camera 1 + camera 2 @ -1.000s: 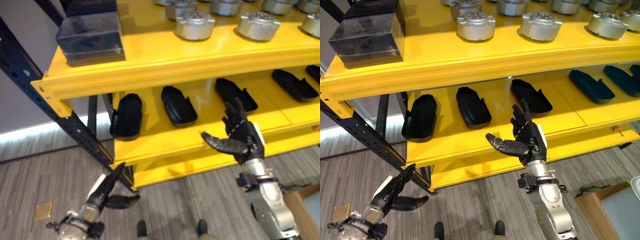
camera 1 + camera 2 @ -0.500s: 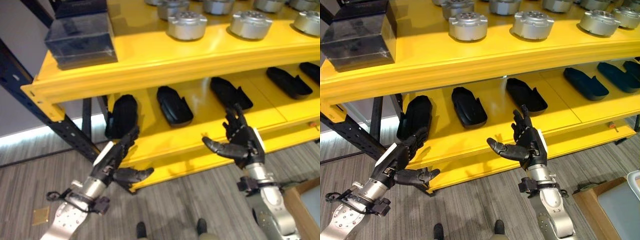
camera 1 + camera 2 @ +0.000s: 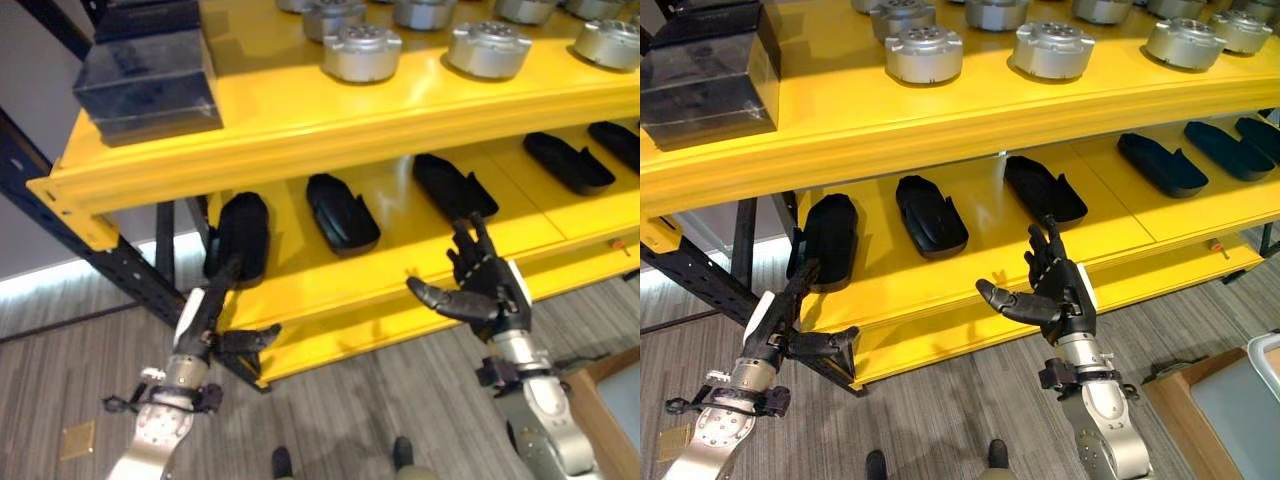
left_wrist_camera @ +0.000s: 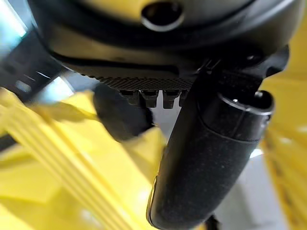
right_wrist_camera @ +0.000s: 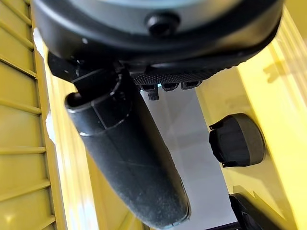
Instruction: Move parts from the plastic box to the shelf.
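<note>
Overhead, both hands — left hand (image 3: 205, 322), right hand (image 3: 482, 290) — spread, empty before the shelf (image 3: 330, 285).

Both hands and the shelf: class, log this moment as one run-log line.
left hand: open, empty, by leftmost black part | right hand: open, empty, before lower shelf | upper shelf: metal discs
</note>
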Motion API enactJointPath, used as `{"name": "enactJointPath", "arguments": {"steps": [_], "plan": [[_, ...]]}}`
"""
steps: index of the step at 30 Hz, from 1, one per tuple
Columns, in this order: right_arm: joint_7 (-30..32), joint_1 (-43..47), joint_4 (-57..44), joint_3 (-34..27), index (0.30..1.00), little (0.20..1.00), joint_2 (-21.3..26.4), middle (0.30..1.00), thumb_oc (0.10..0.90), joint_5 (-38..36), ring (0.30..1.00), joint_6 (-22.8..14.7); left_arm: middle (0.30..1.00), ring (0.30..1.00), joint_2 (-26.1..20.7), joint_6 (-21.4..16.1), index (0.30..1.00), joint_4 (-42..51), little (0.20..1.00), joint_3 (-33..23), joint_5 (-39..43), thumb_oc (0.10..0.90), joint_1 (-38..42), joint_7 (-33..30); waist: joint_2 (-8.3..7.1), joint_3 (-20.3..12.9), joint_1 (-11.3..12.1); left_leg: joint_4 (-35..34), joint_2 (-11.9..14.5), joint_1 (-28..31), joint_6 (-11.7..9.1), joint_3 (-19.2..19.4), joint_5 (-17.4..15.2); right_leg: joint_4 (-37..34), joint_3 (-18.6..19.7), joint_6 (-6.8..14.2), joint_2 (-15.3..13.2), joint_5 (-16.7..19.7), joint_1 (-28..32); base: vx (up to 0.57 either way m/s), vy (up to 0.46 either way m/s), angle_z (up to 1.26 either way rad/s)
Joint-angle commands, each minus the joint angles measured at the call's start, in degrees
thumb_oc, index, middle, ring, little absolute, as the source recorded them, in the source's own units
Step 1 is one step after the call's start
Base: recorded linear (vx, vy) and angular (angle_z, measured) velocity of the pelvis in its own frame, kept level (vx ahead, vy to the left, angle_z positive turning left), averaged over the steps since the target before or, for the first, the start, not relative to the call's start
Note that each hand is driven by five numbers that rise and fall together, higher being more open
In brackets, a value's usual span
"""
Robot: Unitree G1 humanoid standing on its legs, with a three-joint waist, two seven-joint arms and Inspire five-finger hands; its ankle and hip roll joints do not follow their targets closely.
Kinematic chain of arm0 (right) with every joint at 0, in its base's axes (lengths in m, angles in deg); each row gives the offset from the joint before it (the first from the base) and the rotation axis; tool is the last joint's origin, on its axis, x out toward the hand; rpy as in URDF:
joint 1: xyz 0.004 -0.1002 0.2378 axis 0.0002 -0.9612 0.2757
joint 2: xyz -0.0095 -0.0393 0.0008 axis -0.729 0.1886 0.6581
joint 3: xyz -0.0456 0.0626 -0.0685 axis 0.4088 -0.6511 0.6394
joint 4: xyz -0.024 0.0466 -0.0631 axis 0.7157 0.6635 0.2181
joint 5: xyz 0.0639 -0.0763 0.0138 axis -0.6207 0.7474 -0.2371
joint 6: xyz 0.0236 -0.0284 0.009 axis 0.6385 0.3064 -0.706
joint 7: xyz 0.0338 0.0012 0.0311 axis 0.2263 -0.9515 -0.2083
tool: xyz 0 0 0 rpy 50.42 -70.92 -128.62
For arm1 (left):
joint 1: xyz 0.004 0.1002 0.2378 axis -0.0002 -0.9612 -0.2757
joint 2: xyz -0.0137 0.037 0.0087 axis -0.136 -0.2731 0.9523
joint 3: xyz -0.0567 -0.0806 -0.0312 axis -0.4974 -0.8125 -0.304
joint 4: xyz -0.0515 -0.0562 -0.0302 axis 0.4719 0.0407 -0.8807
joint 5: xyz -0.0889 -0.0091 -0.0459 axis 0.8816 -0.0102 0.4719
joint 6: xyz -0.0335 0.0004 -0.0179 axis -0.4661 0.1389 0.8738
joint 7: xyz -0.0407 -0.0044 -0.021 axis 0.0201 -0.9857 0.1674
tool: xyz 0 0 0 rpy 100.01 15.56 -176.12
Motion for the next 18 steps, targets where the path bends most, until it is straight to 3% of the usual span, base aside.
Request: {"name": "enactJointPath", "arguments": {"steps": [1, 8, 18], "plan": [[-0.20, 7.78, -4.35, -2.40, 1.000, 1.000, 0.66, 1.000, 0.900, -0.97, 1.000, -7.34, 1.000, 1.000, -1.80, -3.75, 1.000, 2.13, 1.000, -2.87, -4.91, 0.900, 9.83, -5.94, -1.33, -1.67, -1.54, -0.17, -0.76, 4.12, 2.16, 2.04, -3.00, 1.81, 0.66, -0.33, 0.32, -1.86, 2.17, 0.00, 0.000, 0.00], [1.95, 9.63, -4.04, -0.61, 1.000, 1.000, 0.69, 1.000, 0.900, -0.08, 1.000, -7.56, 1.000, 1.000, 0.23, -1.18, 1.000, -3.51, 1.000, -0.01, -12.19, 0.900, 20.37, -13.42, -1.73, -1.35, -2.40, -0.17, -0.39, 3.76, 1.93, 2.72, -2.77, 2.10, 1.36, -0.39, 0.60, -1.73, 1.05, 0.00, -0.004, -0.01], [4.41, 11.44, -4.68, -0.36, 1.000, 1.000, 0.81, 1.000, 0.900, 1.57, 1.000, -8.21, 1.000, 1.000, 1.75, -1.41, 1.000, 0.06, 1.000, 0.01, -11.17, 0.900, 26.27, -17.41, -1.83, -0.14, -3.00, -0.17, 0.04, 2.96, 1.85, 3.39, -2.02, 2.86, 2.34, -0.70, 1.04, -1.44, -0.63, -0.01, -0.012, -0.08]]}}
